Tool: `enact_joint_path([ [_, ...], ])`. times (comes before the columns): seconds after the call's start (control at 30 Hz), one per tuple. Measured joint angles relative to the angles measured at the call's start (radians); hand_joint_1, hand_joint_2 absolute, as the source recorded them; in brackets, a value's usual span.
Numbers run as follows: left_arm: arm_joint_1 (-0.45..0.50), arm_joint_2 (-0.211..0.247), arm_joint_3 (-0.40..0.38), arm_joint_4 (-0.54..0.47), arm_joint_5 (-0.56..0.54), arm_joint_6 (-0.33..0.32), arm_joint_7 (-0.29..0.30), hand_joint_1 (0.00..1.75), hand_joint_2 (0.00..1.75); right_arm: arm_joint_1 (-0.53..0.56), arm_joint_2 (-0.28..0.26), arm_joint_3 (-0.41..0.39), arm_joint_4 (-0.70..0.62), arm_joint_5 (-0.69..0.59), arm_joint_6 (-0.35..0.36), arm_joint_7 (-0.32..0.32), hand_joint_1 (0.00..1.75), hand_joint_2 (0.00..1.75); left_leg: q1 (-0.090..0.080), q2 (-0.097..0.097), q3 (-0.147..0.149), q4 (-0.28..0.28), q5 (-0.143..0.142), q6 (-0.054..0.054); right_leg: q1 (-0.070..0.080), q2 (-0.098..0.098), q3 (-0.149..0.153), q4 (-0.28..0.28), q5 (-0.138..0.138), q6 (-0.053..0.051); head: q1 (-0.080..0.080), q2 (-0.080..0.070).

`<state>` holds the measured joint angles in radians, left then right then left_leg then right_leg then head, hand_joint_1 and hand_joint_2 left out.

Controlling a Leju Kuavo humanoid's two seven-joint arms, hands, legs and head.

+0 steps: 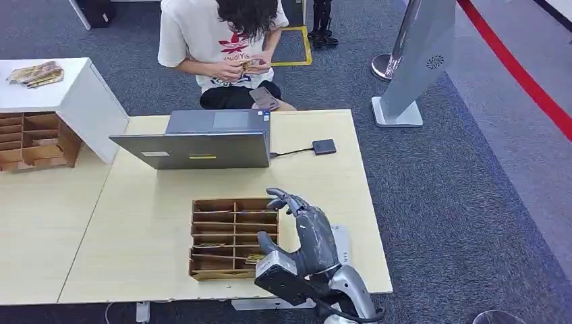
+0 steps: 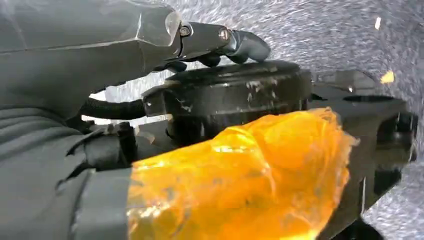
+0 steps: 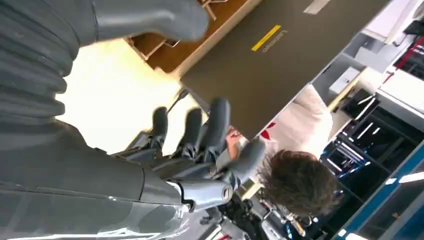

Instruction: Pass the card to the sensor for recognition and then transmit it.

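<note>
A wooden slotted card box (image 1: 202, 273) sits near the table's front edge, and cards (image 1: 254, 257) lie in its lower slots. My right hand (image 1: 307, 233) hovers over the box's right side with its fingers spread, holding nothing. In the right wrist view its fingers (image 3: 210, 130) reach out past the box (image 3: 170, 50) toward the laptop (image 3: 270, 60). The sensor, a small black card reader (image 1: 324, 146), lies beyond the box on the right, cabled to the laptop (image 1: 202, 150). My left hand (image 2: 220, 40) hangs down and holds nothing.
A person (image 1: 229, 40) sits behind the table and holds cards (image 1: 246, 65) in both hands. A white cabinet (image 1: 88, 101) and a second wooden organizer (image 1: 34, 138) stand at the left. A grey kiosk stand (image 1: 415, 67) rises from the carpet at the back right.
</note>
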<state>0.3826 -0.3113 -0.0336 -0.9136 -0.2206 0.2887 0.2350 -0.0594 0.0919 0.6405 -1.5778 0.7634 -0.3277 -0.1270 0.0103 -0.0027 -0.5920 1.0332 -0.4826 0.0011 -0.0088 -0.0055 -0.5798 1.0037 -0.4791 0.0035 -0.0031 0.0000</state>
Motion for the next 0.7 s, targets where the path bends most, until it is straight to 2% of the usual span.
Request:
enact_joint_path([
  [0.07, 0.000, 0.004, 0.001, 0.003, -0.058, -0.041, -0.022, 0.00, 0.00, -0.007, 0.000, 0.005, 0.012, 0.039, -0.014, 0.010, 0.28, 1.75, 0.000, -0.002, 0.000, 0.000, 0.000, 0.000, 0.000, -0.001, 0.000, 0.000, 0.000, 0.000, 0.000, 0.000],
  [0.13, -0.010, 0.011, 0.000, 0.016, -0.118, -0.080, -0.058, 0.00, 0.00, -0.016, 0.000, 0.007, 0.024, 0.074, -0.027, 0.017, 0.31, 1.75, -0.001, -0.007, 0.000, 0.000, 0.000, 0.000, -0.001, -0.003, 0.000, 0.000, 0.000, 0.001, 0.000, 0.000],
  [0.23, -0.037, 0.037, -0.031, 0.082, -0.180, -0.122, -0.149, 0.00, 0.00, -0.032, 0.000, 0.014, 0.046, 0.127, -0.046, 0.030, 0.35, 1.75, -0.002, -0.010, 0.001, 0.000, 0.000, 0.000, -0.003, -0.004, 0.001, 0.000, -0.002, 0.003, 0.000, 0.000],
  [0.37, -0.108, 0.083, -0.108, 0.226, -0.209, -0.124, -0.264, 0.00, 0.00, -0.051, 0.000, 0.028, 0.082, 0.152, -0.056, 0.040, 0.33, 1.75, -0.007, -0.015, 0.002, -0.003, 0.002, 0.003, -0.009, -0.008, 0.002, 0.000, -0.003, 0.004, -0.001, 0.000],
  [0.5, -0.191, 0.112, -0.190, 0.362, -0.225, -0.124, -0.331, 0.00, 0.00, -0.061, 0.000, 0.035, 0.105, 0.158, -0.056, 0.040, 0.30, 1.75, -0.010, -0.017, 0.002, -0.003, 0.003, 0.004, -0.011, -0.010, 0.003, 0.001, -0.003, 0.004, 0.000, 0.000],
  [0.7, -0.298, 0.145, -0.321, 0.521, -0.281, -0.136, -0.396, 0.00, 0.00, -0.071, 0.001, 0.041, 0.129, 0.158, -0.055, 0.041, 0.28, 1.75, -0.013, -0.023, 0.002, -0.003, 0.003, 0.005, -0.015, -0.014, 0.005, 0.001, -0.004, 0.007, -0.001, 0.000],
])
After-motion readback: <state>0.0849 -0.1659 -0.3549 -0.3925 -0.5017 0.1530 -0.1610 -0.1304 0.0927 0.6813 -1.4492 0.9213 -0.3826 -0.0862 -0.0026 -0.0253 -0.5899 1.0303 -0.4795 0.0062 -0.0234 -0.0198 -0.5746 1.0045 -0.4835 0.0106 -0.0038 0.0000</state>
